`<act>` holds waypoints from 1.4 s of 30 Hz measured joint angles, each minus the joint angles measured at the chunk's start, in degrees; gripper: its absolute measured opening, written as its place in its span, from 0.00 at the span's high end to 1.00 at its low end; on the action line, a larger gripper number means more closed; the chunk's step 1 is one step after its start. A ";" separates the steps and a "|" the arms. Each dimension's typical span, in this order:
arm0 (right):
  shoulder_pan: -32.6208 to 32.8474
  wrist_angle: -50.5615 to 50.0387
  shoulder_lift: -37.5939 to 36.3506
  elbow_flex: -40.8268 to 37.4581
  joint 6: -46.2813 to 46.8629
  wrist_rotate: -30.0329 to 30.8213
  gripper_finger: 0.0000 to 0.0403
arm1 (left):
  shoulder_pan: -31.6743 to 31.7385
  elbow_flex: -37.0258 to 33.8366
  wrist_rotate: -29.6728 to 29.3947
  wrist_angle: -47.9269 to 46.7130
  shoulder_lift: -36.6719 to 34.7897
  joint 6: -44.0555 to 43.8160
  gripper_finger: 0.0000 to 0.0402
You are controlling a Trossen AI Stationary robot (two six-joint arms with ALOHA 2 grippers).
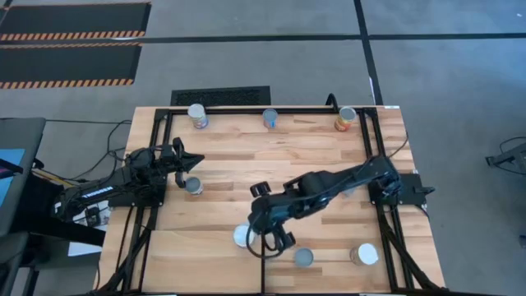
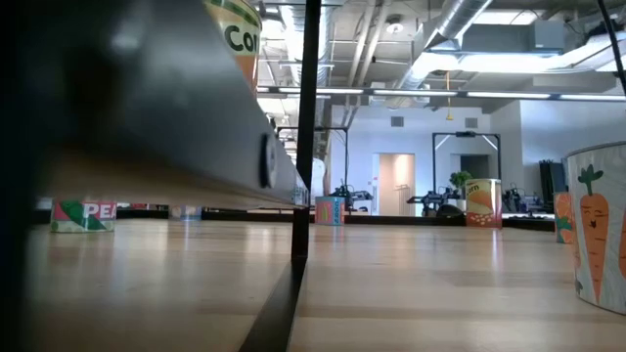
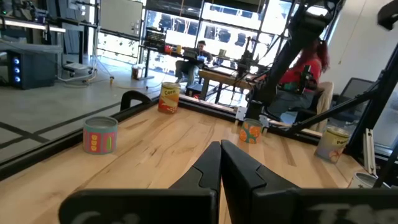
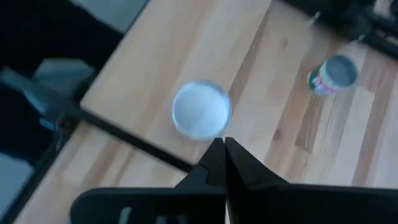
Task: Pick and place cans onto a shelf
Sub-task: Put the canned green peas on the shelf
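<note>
Right tool (image 4: 219, 144) pinched shut, empty, over round white-topped can (image 4: 201, 109), left tool (image 3: 220, 147) shut, empty, striped wood tabletop (image 1: 312, 152)

cans (image 1: 196, 117) ring table (image 1: 312, 156), middle open

the light is bright and even in the view from above, and the wooden counter (image 1: 271, 164) looks warm and clear. the right arm (image 1: 329, 187) drops only a soft, small shadow on the wood. in the low view a big dark bar (image 2: 147, 108) sits very close and is all fuzzy, and the carrot can (image 2: 597, 235) at the edge is soft too. long lamps (image 2: 489, 95) glow on the ceiling far back. in the left wrist view strong daylight comes through the big windows (image 3: 211, 25) and washes them out. the right wrist view is smeared, and the white can top (image 4: 201, 110) looks blurry and glows.
</note>
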 joint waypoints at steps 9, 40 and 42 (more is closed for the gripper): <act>-3.02 22.00 -13.73 -29.65 -1.79 -0.72 0.99 | -0.02 0.00 0.01 0.00 0.00 0.00 1.00; -15.03 110.67 -47.58 -109.44 5.31 0.09 0.98 | 0.00 0.00 -5.95 6.15 -0.05 -5.63 1.00; -15.26 111.68 -47.56 -110.24 5.29 0.12 0.98 | 0.00 0.00 -6.31 6.39 -0.07 -7.24 1.00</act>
